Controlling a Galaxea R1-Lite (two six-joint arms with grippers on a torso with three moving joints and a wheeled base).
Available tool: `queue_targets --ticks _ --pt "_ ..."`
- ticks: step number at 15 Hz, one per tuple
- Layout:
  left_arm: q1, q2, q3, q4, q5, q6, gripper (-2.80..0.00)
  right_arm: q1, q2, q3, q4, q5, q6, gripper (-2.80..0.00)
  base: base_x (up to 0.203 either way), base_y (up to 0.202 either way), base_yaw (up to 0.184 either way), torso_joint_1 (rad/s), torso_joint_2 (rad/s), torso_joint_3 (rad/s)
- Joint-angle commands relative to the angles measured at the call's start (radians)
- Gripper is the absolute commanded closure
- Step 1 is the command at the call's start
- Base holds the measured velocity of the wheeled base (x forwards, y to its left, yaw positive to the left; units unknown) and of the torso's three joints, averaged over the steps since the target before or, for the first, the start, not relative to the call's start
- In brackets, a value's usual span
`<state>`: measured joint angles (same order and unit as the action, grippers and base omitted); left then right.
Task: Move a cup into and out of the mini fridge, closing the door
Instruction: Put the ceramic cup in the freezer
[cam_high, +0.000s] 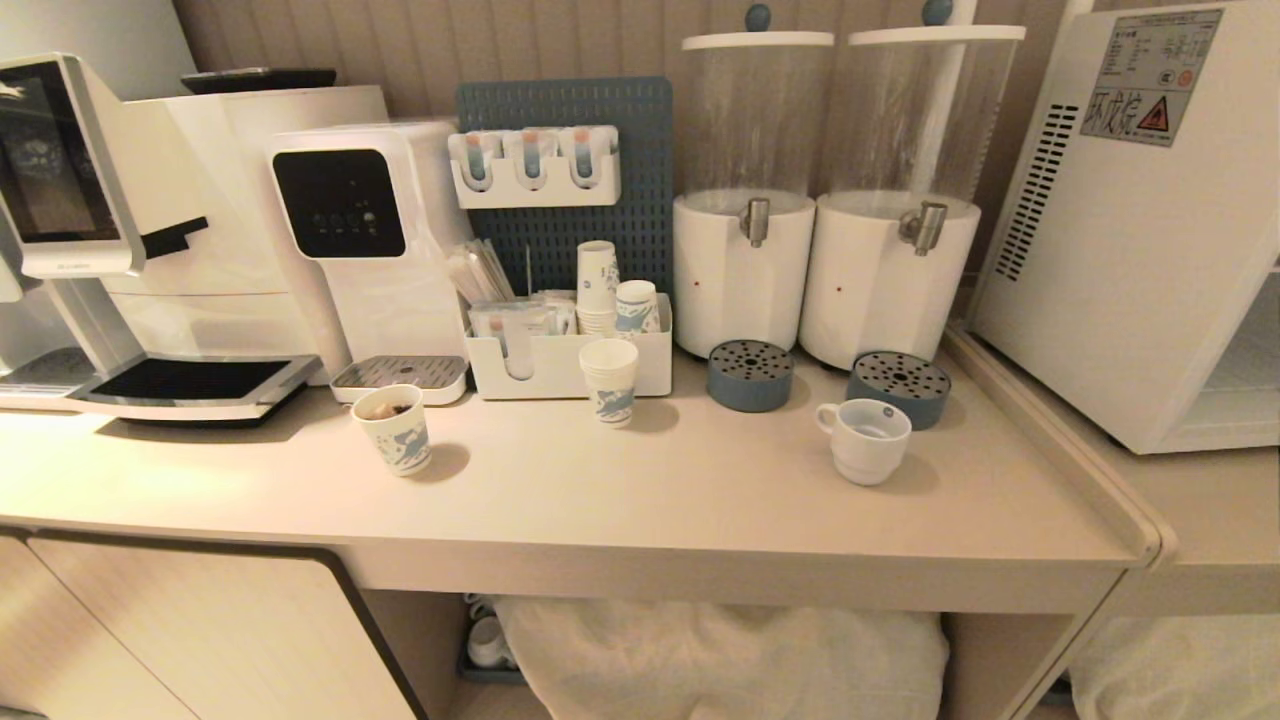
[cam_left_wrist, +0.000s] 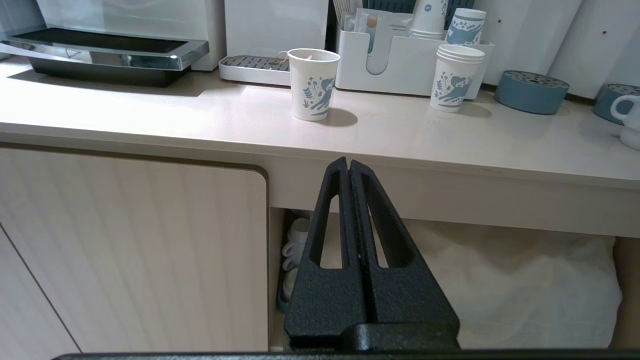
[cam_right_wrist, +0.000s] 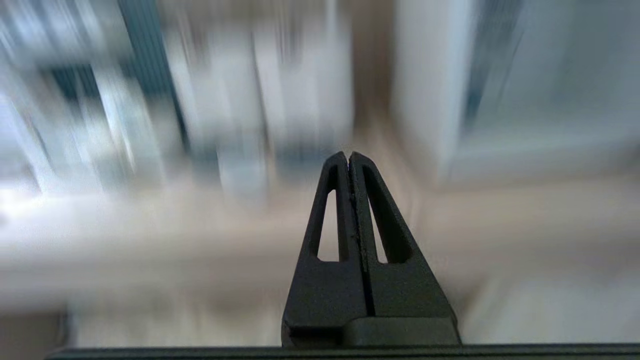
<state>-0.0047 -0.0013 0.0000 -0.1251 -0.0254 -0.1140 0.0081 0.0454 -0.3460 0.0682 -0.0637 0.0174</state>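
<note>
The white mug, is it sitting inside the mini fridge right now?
No, the cup stands on the counter in front of a blue drip tray, outside the mini fridge.

Two clear drink dispensers (cam_high: 755, 190) (cam_high: 900, 190) stand at the back of the counter (cam_high: 620, 500), a blue drip tray (cam_high: 749, 374) before each. Left of them sit a white organiser (cam_high: 570, 365) with stacked paper cups (cam_high: 597, 285), a water dispenser (cam_high: 375, 240), and what looks like a coffee machine (cam_high: 130, 240). Two paper cups (cam_high: 396, 429) (cam_high: 609, 381) stand apart in front.

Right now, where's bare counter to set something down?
Free: the beige counter's front strip, between the printed paper cup and the squat white ceramic mug. Crowded: the back row around the white organiser caddy and blue drip trays.
</note>
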Motion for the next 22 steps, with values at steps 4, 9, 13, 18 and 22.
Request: queue_targets --ticks 4,9,13,18,22 --pt "0.000 -0.003 0.040 -0.002 0.001 0.004 0.00 0.062 0.322 -0.608 0.251 0.016 -0.092 0.00 0.000 0.000 0.000 0.000 0.00 0.000" --pt "0.000 -0.003 0.040 -0.002 0.001 0.005 0.00 0.416 0.632 -0.662 0.360 0.043 0.112 0.00 0.000 0.000 0.000 0.000 0.00 0.000" --pt "0.000 -0.003 0.040 -0.002 0.001 0.002 0.00 0.426 0.793 -0.513 0.124 0.105 0.233 0.00 0.000 0.000 0.000 0.000 0.00 0.000" --pt "0.000 -0.003 0.040 -0.001 0.000 0.001 0.00 0.140 0.981 -0.304 -0.138 0.467 0.212 0.00 0.000 0.000 0.000 0.000 0.00 0.000" --pt "0.000 -0.003 0.040 -0.001 -0.001 -0.010 0.00 -0.112 1.131 -0.218 -0.152 0.922 -0.166 0.00 0.000 0.000 0.000 0.000 0.00 0.000"
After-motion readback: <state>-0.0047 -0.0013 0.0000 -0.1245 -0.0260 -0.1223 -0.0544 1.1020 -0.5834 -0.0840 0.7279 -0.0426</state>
